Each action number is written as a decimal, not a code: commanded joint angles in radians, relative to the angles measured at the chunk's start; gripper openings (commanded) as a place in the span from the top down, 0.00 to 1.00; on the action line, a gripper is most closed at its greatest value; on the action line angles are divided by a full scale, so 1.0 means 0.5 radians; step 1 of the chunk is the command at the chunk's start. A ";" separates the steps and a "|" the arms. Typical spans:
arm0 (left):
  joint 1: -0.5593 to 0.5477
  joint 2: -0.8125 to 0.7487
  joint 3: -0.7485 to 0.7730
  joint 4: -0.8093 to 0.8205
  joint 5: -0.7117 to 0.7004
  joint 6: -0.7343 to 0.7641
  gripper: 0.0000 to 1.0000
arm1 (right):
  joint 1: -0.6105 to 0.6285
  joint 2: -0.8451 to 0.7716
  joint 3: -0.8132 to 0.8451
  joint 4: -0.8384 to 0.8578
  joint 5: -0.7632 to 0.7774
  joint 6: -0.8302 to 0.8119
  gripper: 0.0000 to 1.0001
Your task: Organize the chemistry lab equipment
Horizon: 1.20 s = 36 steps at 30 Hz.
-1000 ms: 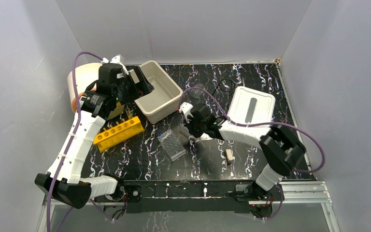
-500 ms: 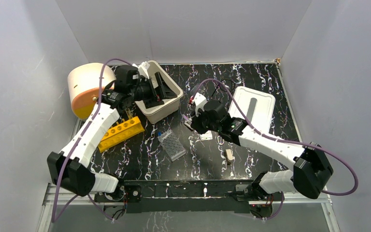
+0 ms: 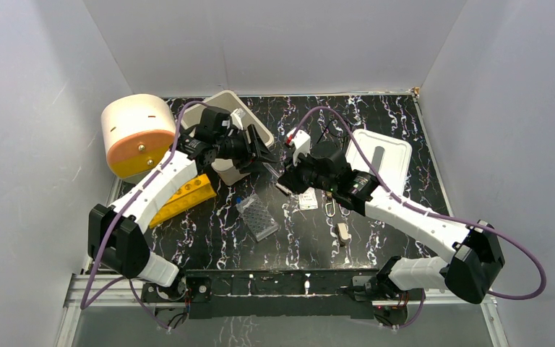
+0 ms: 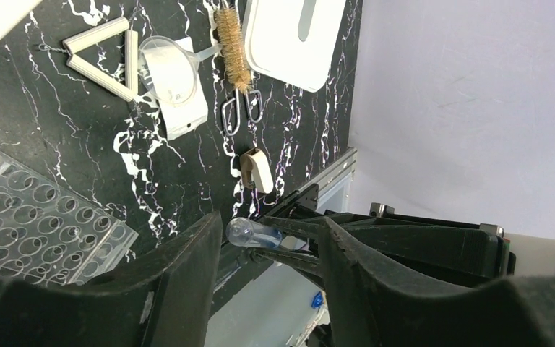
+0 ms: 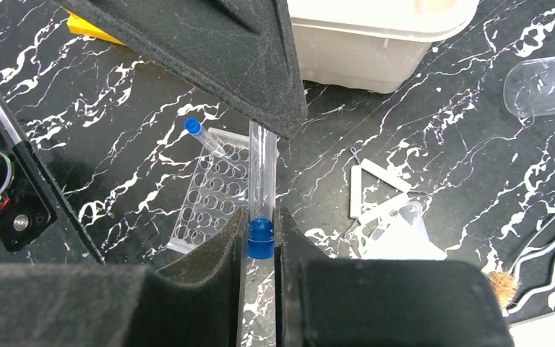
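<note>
Right gripper [image 5: 261, 230] has its jaws drawn narrow and clamped on the capped end of a clear test tube with a blue cap [image 5: 262, 181]. It holds the tube in the air just off the beige rectangular tub [image 5: 376, 50], on the tub's side that faces the arm bases. And here is the left gripper [image 4: 269, 225] at the tube's other end: jaws about half apart, the rounded clear tip between them, and whether either pad touches the glass I cannot tell. Under the tube, a little nearer the bases than the tub, lies the clear well tray [image 3: 257, 217], with a second blue-capped tube [image 5: 206, 139] resting at its corner. The yellow six-hole tube rack [image 3: 184, 196] sits just off the tub's near left corner, partly under the left arm. Over to the tub's right on the black marbled table [image 3: 296, 246] we have the white triangle [image 4: 101, 54], a clear funnel [image 4: 168, 72] on a white slip, and a bristle brush with a wire handle [image 4: 233, 43]. Beyond them is the white grey-slotted lid [image 3: 378, 160]. A small clear beaker [image 5: 549, 83] lies on its side right of the tub. A small beige wooden clamp [image 3: 343, 233] sits well right of the tub, toward the bases. A big cream drum with an orange face [image 3: 136, 134] stands just left of the tub.
</note>
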 commanded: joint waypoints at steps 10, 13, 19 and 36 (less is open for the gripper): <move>-0.001 -0.123 -0.126 0.022 0.072 -0.126 0.72 | -0.009 -0.045 0.125 0.080 -0.095 0.055 0.83; -0.001 -0.127 -0.116 0.058 0.072 -0.157 0.82 | -0.012 -0.040 0.125 0.086 -0.113 0.055 0.83; -0.001 -0.127 -0.102 0.071 0.105 -0.185 0.94 | -0.015 -0.060 0.116 0.122 -0.141 0.065 0.81; 0.067 -0.199 -0.127 0.707 0.338 -0.765 1.00 | -0.202 -0.142 0.163 0.134 0.208 1.888 0.26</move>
